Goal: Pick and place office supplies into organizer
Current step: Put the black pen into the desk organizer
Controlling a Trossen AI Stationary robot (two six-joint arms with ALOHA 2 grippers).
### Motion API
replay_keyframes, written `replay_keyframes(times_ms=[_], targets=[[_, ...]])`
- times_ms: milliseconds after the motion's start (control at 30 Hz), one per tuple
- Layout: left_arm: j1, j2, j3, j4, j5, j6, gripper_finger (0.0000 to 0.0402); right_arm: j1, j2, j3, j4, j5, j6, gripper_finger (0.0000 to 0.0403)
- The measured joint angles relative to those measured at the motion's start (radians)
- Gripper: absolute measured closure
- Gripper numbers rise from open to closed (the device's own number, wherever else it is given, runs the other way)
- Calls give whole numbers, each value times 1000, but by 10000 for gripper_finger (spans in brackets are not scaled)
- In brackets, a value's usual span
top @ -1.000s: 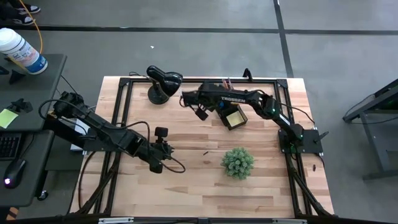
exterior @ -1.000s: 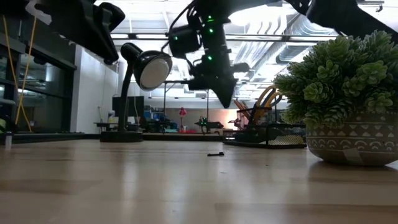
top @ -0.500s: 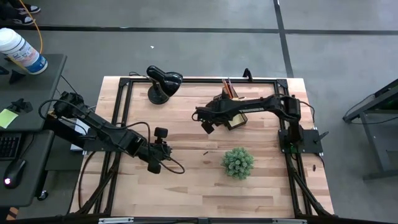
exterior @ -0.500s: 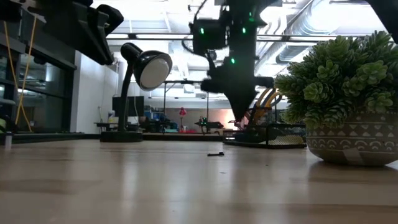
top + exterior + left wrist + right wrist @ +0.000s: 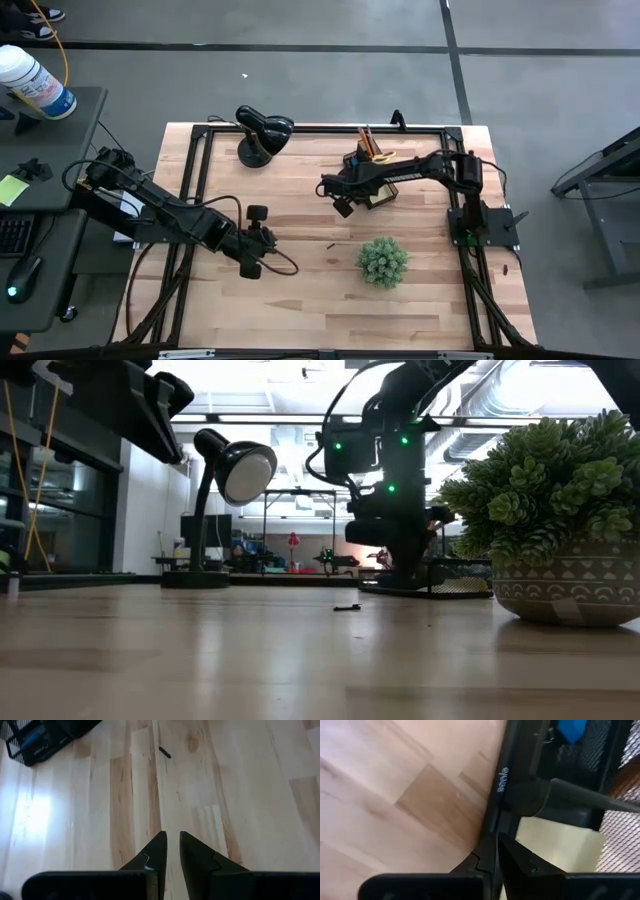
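The organizer [image 5: 373, 178], we see, sits right at the tips of the right gripper [image 5: 496, 851], whose fingers are closed on nothing, its yellow sticky-note pad [image 5: 555, 851] just past them, while the small black pen [image 5: 164, 752] lies well ahead of the left gripper [image 5: 170, 851], fingers narrowly parted, empty.
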Motion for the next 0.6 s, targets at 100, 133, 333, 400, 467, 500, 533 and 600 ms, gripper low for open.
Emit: replay_keyframes(times_ms=[100, 133, 333, 400, 467, 500, 533, 600], targets=[[0, 0, 0, 0, -3, -45, 360, -6, 0, 0, 28, 18, -36, 386], [0, 0, 0, 0, -4, -57, 360, -10, 0, 0, 41, 17, -48, 386], [0, 0, 0, 0, -5, -72, 360, -29, 0, 0, 64, -10, -56, 386], [0, 0, 0, -1, -7, -72, 360, -35, 0, 0, 54, -2, -45, 386], [0, 0, 0, -1, -7, -71, 360, -43, 0, 0, 43, -11, -38, 386], [0, 0, 0, -2, -7, -70, 360, -46, 4, 0, 39, -20, -32, 386], [0, 0, 0, -3, -7, -70, 360, -49, 6, 1, 33, -30, -28, 386], [0, 0, 0, -11, -7, -67, 360, -49, 13, 1, 21, -41, -28, 386]])
